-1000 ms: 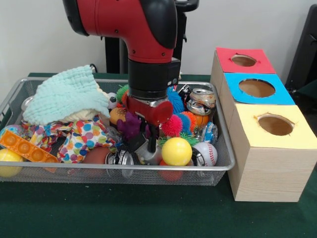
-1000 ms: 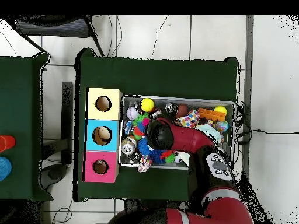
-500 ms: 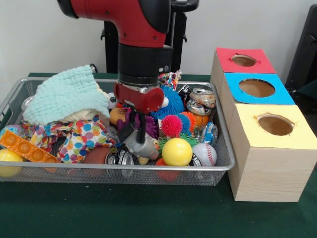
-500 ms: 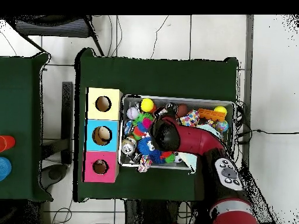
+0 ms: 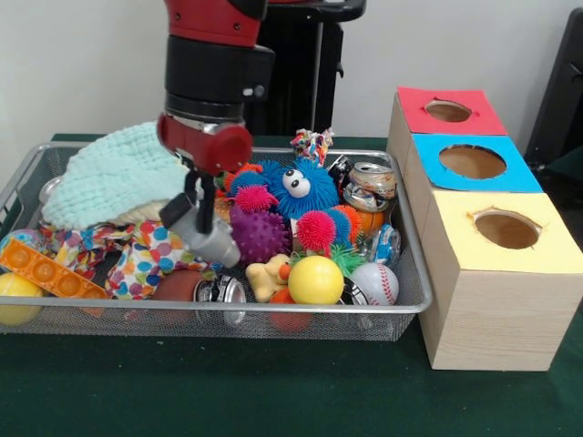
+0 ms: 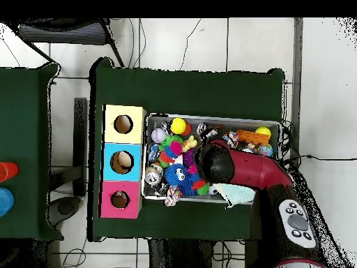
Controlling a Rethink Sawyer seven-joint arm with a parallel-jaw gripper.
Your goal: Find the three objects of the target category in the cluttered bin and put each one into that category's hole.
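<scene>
The wire mesh bin is full of toys, cloths and cans; it also shows in the overhead view. My gripper hangs tilted just above the clutter, left of the bin's middle, over a polka-dot cloth and beside a purple spiky ball. I see a grey object in it. A pale cream soft toy lies near the front rim, right of the gripper. I cannot make out the orange striped toy. The red-panelled hole is on the box's far end, and also shows in the overhead view.
A blue fuzzy toy with big eyes, pink spiky ball, yellow ball, baseball and crushed cans fill the right half. A mint cloth and an orange bubble strip lie left. The blue hole and yellow hole are nearer.
The gripper has risen out of the toys and moved left in the front view. The blue fuzzy toy, the purple ball and the cream toy are now uncovered.
</scene>
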